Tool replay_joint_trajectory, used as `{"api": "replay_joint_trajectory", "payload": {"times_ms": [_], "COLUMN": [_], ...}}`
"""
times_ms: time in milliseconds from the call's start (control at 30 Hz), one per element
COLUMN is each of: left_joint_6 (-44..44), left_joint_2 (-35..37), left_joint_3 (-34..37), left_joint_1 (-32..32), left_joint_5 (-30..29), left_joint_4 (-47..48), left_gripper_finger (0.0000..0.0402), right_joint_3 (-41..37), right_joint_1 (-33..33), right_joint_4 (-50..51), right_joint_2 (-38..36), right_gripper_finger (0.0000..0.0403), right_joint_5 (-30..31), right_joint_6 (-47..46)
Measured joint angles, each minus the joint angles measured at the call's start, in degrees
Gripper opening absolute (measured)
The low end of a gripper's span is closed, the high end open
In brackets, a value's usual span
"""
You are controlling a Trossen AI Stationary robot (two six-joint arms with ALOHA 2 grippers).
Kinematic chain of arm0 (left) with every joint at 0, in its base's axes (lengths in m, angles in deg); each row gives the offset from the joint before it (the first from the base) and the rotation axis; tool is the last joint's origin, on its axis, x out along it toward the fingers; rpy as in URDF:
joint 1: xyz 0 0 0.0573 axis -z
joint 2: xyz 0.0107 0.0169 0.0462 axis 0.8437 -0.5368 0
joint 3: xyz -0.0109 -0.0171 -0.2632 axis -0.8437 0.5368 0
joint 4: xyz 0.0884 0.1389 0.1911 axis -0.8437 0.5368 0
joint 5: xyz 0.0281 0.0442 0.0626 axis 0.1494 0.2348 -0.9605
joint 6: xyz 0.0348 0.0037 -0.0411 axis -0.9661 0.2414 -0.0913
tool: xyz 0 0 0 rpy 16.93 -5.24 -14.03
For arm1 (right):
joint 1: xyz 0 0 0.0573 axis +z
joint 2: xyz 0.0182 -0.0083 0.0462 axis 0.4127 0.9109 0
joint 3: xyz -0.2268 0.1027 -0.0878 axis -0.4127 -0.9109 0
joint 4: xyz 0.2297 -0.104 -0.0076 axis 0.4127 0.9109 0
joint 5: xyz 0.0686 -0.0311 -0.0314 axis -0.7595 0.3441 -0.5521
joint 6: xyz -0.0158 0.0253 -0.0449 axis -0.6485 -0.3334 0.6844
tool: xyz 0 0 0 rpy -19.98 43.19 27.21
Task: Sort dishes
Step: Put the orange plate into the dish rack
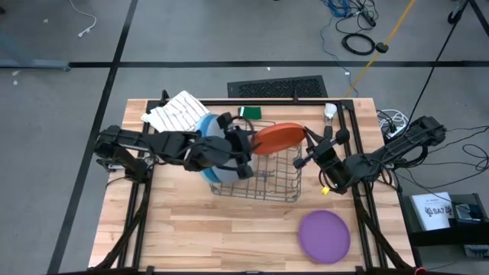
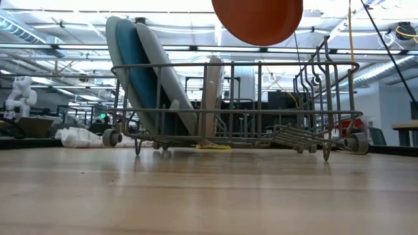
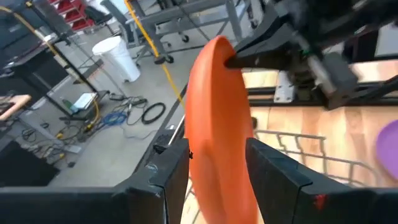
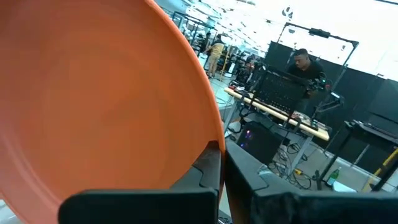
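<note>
Above the wire rack [image 1: 256, 179], the right gripper [image 1: 306, 145] pinched the orange plate [image 1: 276, 137] for handover; the left gripper [image 3: 217, 177] straddled its rim, parted.

Your right gripper [image 4: 217, 163] is clamped on the rim of the orange plate [image 4: 93, 106], which fills most of the view, tilted with its inner face toward you. Past its edge: a workbench with dark gear [image 4: 280, 102] and a person [image 4: 303, 62] behind it.
</note>
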Motion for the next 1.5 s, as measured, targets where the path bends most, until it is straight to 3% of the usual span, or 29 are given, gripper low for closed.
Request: {"api": "replay_joint_trajectory", "payload": {"times_ms": [267,367,500,700,867,967,1100,1333,1500], "left_joint_6": [-0.29,-3.01,-7.13,-14.81,-29.25,-37.92,-49.21,-60.92,-61.68], "left_joint_2": [-2.20,-2.21,-2.29,-1.99,-2.42,-2.17,-2.29,-2.28,-2.25], "left_joint_3": [0.00,0.00,0.00,-0.11,-0.04,-0.04,0.02,0.02,0.02], "left_joint_1": [-2.86,-3.23,-3.23,-3.45,-3.37,-3.35,-3.28,-4.05,-5.99], "left_joint_5": [-6.43,-7.38,-9.70,-11.05,-6.95,-3.18,1.29,12.89,20.98], "left_joint_4": [0.64,0.43,0.23,0.21,0.17,-0.36,-1.56,-9.04,-10.76], "left_gripper_finger": [0.0152,0.0115,0.0023,0.0006,0.0003,0.0002,0.0001,0.0001,0.0000], "right_joint_3": [0.00,0.00,0.00,0.00,0.00,0.00,0.00,0.00,0.00], "right_joint_1": [0.07,0.15,0.28,1.15,4.29,7.17,10.72,13.37,13.40], "right_joint_4": [-0.65,-0.62,-0.47,0.09,1.77,2.38,3.32,3.99,4.47], "right_joint_2": [0.00,0.00,0.00,-0.06,0.04,-0.10,-0.23,-0.33,-0.35], "right_gripper_finger": [0.0000,0.0000,0.0001,0.0048,0.0133,0.0180,0.0212,0.0191,0.0125], "right_joint_5": [-0.91,-1.06,-2.37,-9.20,-11.59,-16.06,-20.65,-20.18,-17.24], "right_joint_6": [0.24,0.26,0.78,2.29,3.45,3.53,5.81,7.30,7.30]}}
